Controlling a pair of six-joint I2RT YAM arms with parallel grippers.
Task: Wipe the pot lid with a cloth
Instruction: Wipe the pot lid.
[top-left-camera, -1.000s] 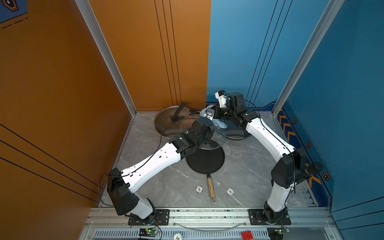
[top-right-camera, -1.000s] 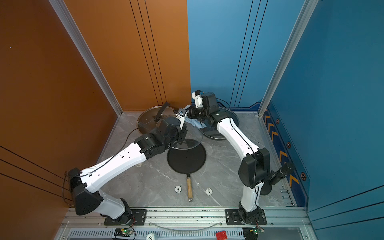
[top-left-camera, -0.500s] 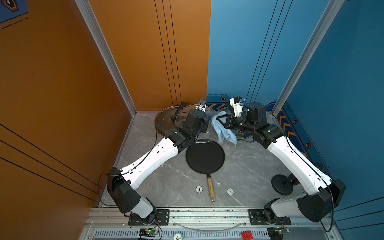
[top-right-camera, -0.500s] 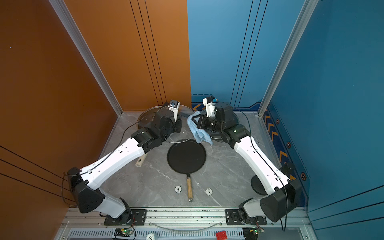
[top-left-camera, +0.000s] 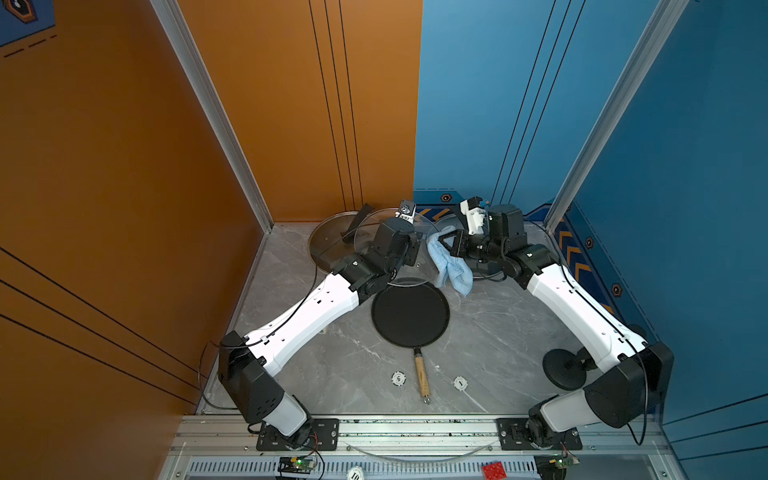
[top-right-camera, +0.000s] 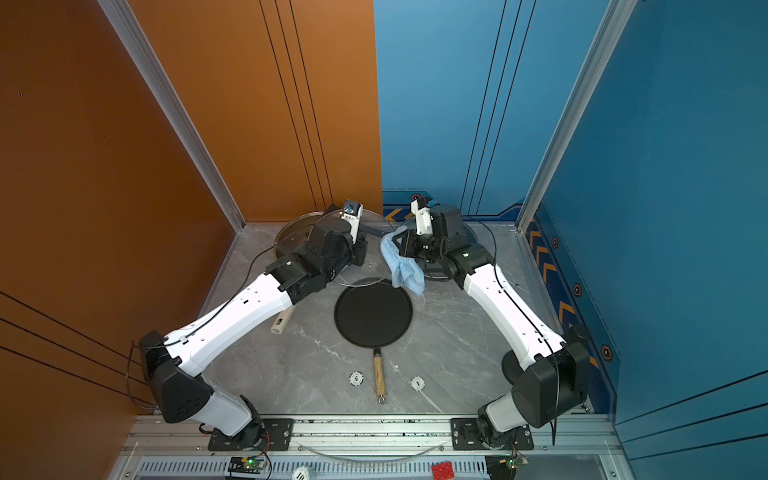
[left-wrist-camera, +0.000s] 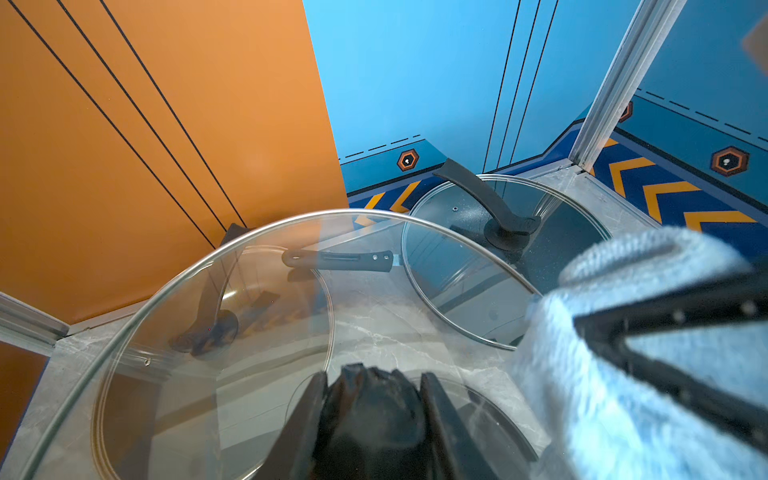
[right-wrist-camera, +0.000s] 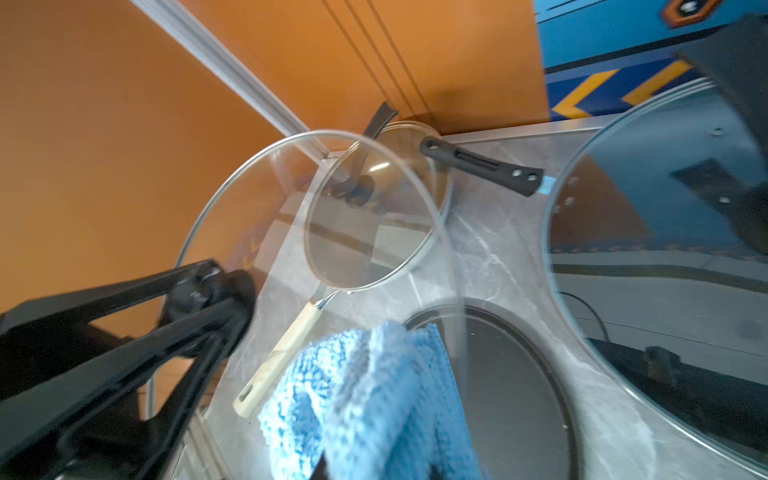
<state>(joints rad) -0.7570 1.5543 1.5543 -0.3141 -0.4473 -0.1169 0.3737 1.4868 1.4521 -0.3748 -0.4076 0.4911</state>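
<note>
My left gripper (left-wrist-camera: 370, 386) pinches the pot lid (left-wrist-camera: 232, 239) by its knob (left-wrist-camera: 370, 409), raised and tilted ahead of it, while my right gripper (top-left-camera: 448, 245) is clamped on the cloth (top-left-camera: 451, 274) hanging beneath it beside the lid's rim, so I judge both grasps done and the wiping left.

robot lab test cell: orange panel wall (top-left-camera: 124, 166), blue panel wall (top-left-camera: 478, 104), aluminium base rail (top-left-camera: 415, 428), marble-look tabletop (top-left-camera: 498, 332).
</note>
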